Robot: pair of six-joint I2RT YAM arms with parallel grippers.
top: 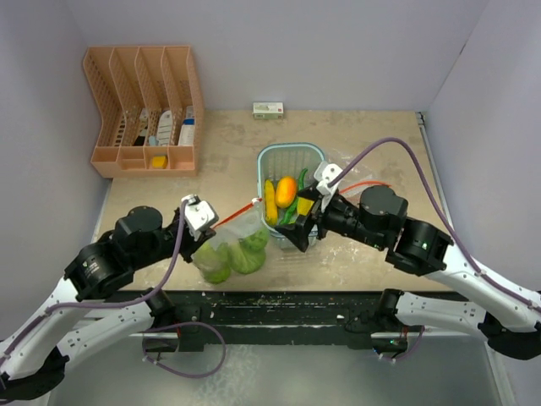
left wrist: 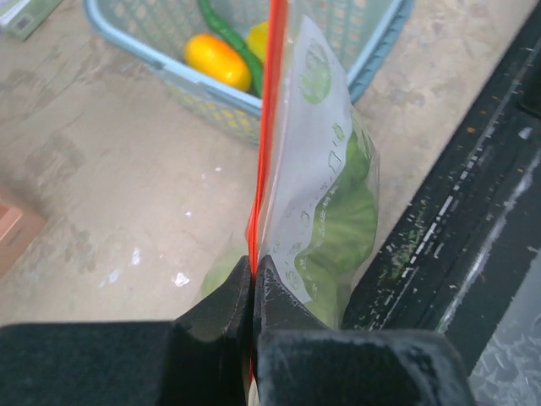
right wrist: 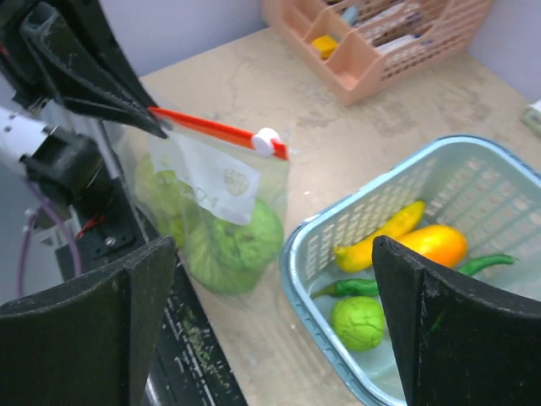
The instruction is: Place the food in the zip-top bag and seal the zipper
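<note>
Cabbages (right wrist: 243, 243), perhaps two, inside bag (right wrist: 213, 175)

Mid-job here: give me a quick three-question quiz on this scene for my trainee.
1. True or false: the left gripper is clamped on the bag's red zipper strip.
2. What already sits inside the bag? A) an orange fruit B) green cabbages C) a chili
3. Fill in: the right gripper hangs ____ above the blue basket.
Key: 1 true. 2 B, seen through the clear plastic. 3 open, holding nothing.
</note>
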